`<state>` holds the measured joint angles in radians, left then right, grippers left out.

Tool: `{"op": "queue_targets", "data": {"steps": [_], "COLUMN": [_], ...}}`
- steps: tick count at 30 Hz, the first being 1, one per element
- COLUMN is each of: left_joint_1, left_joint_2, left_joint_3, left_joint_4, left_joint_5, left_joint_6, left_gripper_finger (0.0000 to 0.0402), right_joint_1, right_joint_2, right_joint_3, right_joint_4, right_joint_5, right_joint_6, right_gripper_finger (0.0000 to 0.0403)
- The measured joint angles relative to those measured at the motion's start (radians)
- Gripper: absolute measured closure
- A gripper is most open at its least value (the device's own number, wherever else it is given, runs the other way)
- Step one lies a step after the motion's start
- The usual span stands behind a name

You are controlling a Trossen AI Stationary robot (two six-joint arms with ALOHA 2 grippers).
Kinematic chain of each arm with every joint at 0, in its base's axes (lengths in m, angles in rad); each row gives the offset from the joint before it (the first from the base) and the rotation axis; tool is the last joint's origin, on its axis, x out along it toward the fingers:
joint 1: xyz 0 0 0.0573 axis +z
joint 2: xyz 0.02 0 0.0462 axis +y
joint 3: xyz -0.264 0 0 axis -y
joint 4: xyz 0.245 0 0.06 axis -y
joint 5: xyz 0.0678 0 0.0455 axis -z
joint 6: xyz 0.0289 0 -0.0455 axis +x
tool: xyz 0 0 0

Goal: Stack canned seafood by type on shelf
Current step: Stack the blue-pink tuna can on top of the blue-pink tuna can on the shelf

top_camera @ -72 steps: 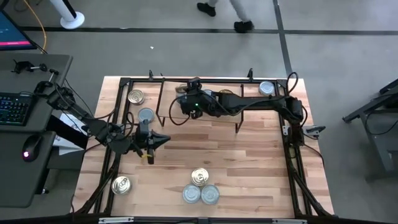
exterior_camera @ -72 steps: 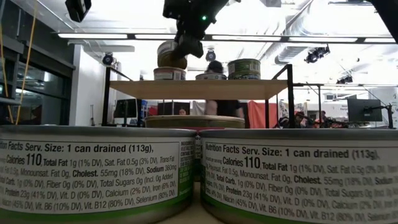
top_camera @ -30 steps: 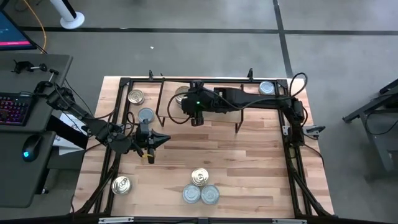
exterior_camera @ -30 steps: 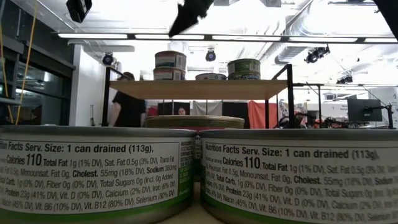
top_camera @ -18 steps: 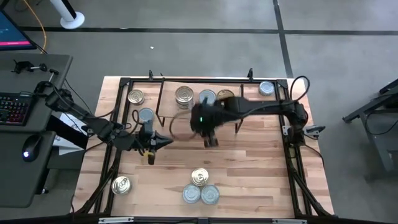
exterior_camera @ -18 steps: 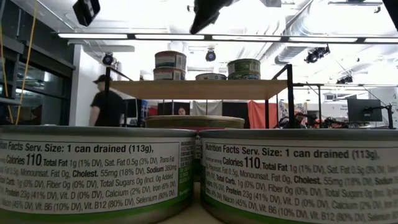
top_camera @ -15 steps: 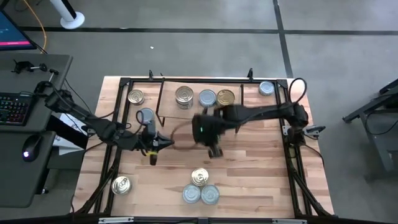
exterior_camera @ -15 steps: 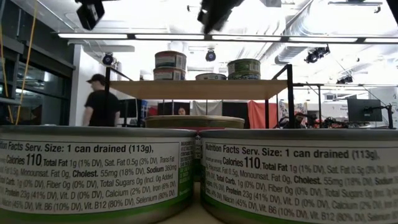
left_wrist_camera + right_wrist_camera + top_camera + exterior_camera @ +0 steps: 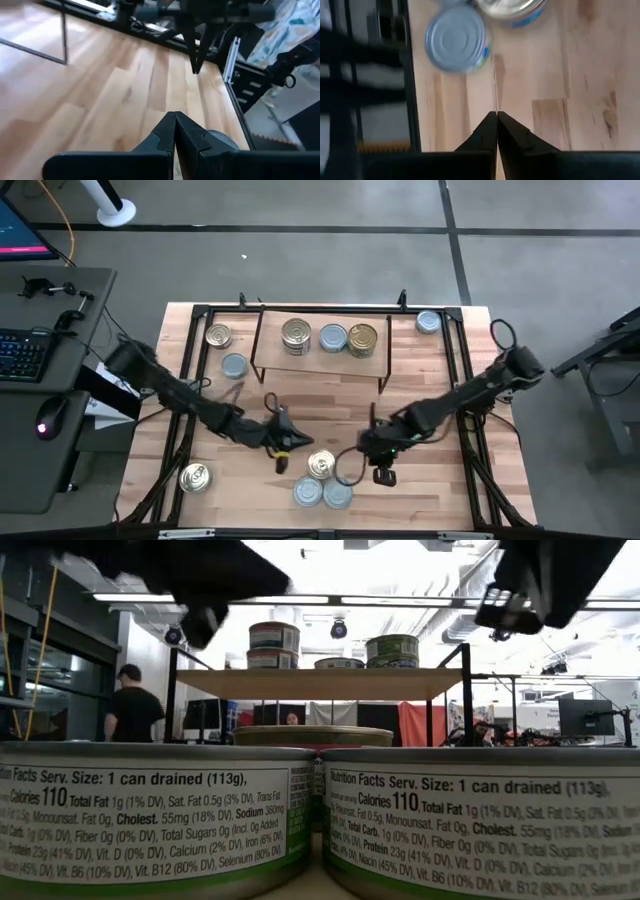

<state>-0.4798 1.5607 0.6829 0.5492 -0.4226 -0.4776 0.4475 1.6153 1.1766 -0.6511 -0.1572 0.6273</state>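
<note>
Canned seafood (image 9: pixel 324 480): three tins near front edge.
Right gripper (image 9: pixel 384 475): fingers closed, empty, just right of them.
Left gripper (image 9: pixel 281 461): closed, empty, left.
Shelf (image 9: pixel 318 359): far side, well apart.

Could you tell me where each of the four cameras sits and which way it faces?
High view: overhead, straight down on the table; shows both arms, the shelf and loose cans.
Low view: at tabletop height behind two cans, facing the shelf; arms blur in overhead.
Left wrist view: on the left arm, looking past the shut left gripper across the boards.
Right wrist view: on the right arm, looking down past the shut right gripper at a silver can.
High and low views share the shelf.
</note>
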Motion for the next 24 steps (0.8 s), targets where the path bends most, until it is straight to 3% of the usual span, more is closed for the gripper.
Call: {"op": "queue_targets", "data": {"steps": [3, 6, 10, 17, 24], "left_joint_1": [-0.001, -0.015, -0.044, -0.065, -0.043], "left_joint_2": [0.136, 0.208, 0.259, 0.28, 0.293], "left_joint_3": [0.041, 0.122, 0.244, 0.427, 0.449], "left_joint_4": [0.107, 0.077, -0.126, -0.601, -0.657], "left_joint_5": [0.017, 0.05, 0.056, 0.049, 0.079], "left_joint_6": [-0.022, -0.018, 0.038, 0.061, 0.069], "left_gripper_finger": [0.0401, 0.0402, 0.0401, 0.0401, 0.0401], "right_joint_1": [0.041, 0.077, 0.118, 0.122, 0.091], "right_joint_2": [-0.052, -0.081, -0.093, -0.091, -0.09], "right_joint_3": [-0.122, -0.245, -0.361, -0.448, -0.438], "right_joint_4": [0.147, 0.29, 0.432, 0.759, 0.85], "right_joint_5": [0.081, 0.089, 0.107, 0.276, 0.295], "right_joint_6": [0.095, 0.147, 0.16, 0.076, -0.005], "right_gripper_finger": [0.0402, 0.0402, 0.0402, 0.0403, 0.0403]}}
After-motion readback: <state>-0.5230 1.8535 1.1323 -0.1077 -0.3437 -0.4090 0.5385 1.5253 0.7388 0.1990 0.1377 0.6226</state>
